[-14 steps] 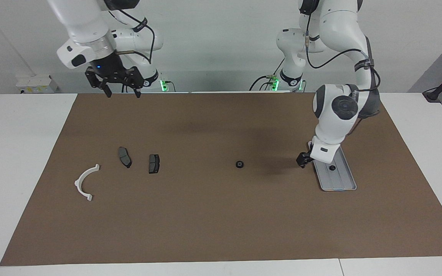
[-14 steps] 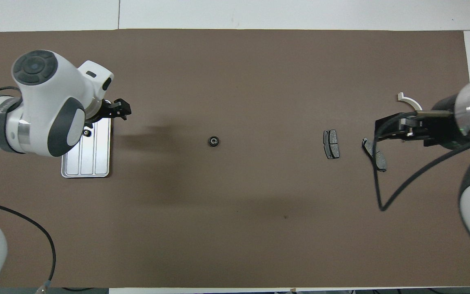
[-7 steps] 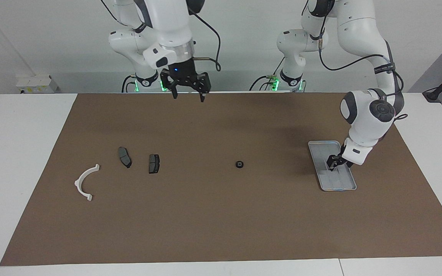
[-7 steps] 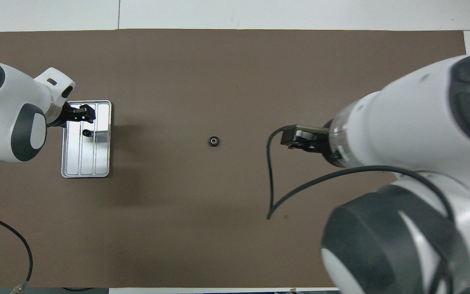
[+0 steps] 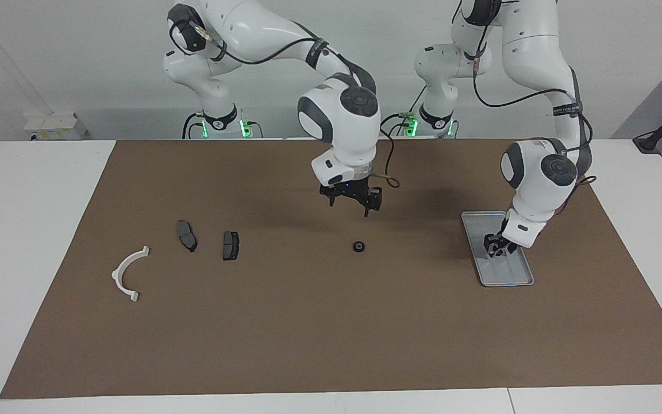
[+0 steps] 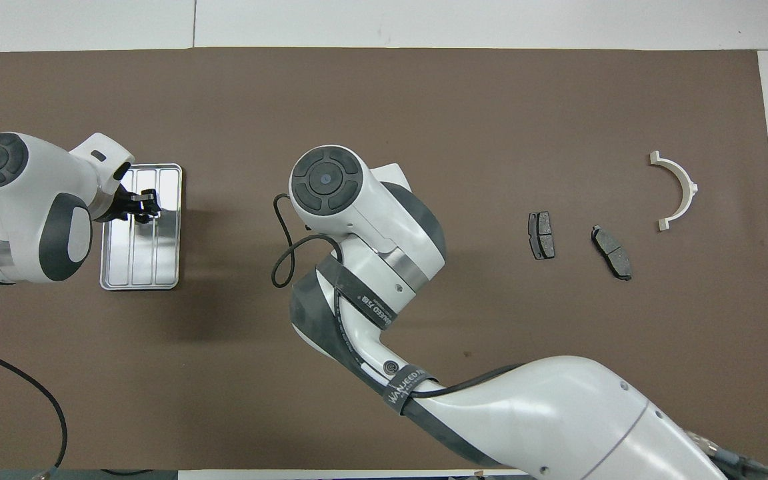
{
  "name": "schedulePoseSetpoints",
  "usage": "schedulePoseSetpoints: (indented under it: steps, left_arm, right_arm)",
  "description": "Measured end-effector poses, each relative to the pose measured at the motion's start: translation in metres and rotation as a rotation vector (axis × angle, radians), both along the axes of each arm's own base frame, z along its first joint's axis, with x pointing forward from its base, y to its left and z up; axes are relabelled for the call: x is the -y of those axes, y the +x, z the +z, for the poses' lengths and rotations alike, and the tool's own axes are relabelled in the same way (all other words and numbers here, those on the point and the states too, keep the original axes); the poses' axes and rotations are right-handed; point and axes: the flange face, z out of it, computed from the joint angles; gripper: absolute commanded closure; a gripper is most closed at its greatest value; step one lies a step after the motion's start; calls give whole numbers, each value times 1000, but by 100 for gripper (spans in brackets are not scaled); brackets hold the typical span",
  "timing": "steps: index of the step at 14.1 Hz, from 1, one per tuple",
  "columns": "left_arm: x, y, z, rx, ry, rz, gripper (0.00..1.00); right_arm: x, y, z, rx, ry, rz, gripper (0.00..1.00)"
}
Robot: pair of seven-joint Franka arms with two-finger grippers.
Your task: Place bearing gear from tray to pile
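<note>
The silver tray (image 5: 509, 273) lies toward the left arm's end of the table; it also shows in the overhead view (image 6: 151, 267). My left gripper (image 5: 496, 245) is low over the tray's middle (image 6: 140, 203) and hides any gear there. A black bearing gear (image 5: 358, 246) lies on the mat mid-table. My right gripper (image 5: 351, 206) hangs open above it, a little nearer to the robots, not touching. In the overhead view the right arm hides that gear. The pile is the white half-ring bracket (image 5: 129, 275) and two brake pads (image 5: 187, 235) (image 5: 230, 245).
A brown mat (image 5: 308, 333) covers the table, with white table edge around it. In the overhead view the bracket (image 6: 676, 190) and the pads (image 6: 541, 235) (image 6: 611, 242) lie toward the right arm's end. The right arm's forearm (image 6: 524, 407) crosses the near half of the mat.
The right arm swung from above the pile end to mid-table and lowered over the loose gear. The left gripper moved from beside the tray to over it and came down.
</note>
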Motion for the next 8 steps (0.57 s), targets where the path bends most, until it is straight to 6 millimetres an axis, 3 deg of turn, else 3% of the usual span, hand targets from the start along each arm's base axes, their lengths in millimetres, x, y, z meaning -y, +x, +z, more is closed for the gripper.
schedulePoseSetpoints:
  steps: [4,8]
  left_arm:
    - [0,-2,-2,-5,-9,9,51]
    - [-1,-3,-5,-11,-14,16,52]
  right_arm:
    - [-8,22,-41,1,17,-18,0]
    - [-9,26,-65,-4,12,-16,0]
